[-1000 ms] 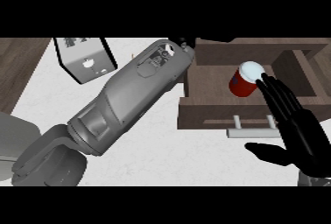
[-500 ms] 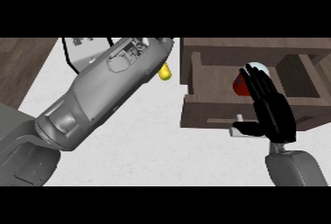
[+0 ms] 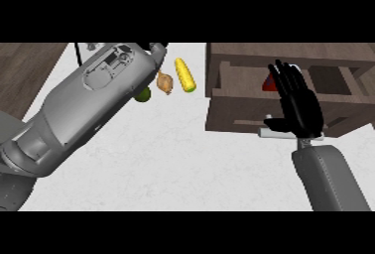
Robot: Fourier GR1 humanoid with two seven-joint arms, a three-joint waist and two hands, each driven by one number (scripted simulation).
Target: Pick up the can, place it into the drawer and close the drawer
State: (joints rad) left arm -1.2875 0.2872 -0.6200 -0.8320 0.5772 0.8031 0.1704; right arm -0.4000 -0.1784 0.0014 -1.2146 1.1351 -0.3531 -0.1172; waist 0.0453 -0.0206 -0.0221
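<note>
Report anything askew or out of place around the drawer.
Nothing stands out. The can shows inside the open drawer, mostly hidden by the right hand, so its tilt cannot be judged.

- Left forearm point(image 3: 88, 109): pale grey casing, broad and rounded, narrowing toward the wrist.
- Near the wrist end, a raised oval panel outline point(image 3: 110, 69) with small dark fittings and fine seam lines; too small to tell screws from markings.
- Toward the elbow, a darker grey ringed segment point(image 3: 22, 156), shell stepped where the sections meet.
- Left hand point(image 3: 156, 46): only a black sliver past the wrist, no detail readable.
- Right forearm point(image 3: 330, 178): darker, matte grey, smooth block with rounded edges, no visible markings.
- Short pale collar point(image 3: 304, 142) at the wrist.
- Right hand point(image 3: 300, 106): glossy black throughout, long slim segmented fingers, faint highlights along the edges.
</note>
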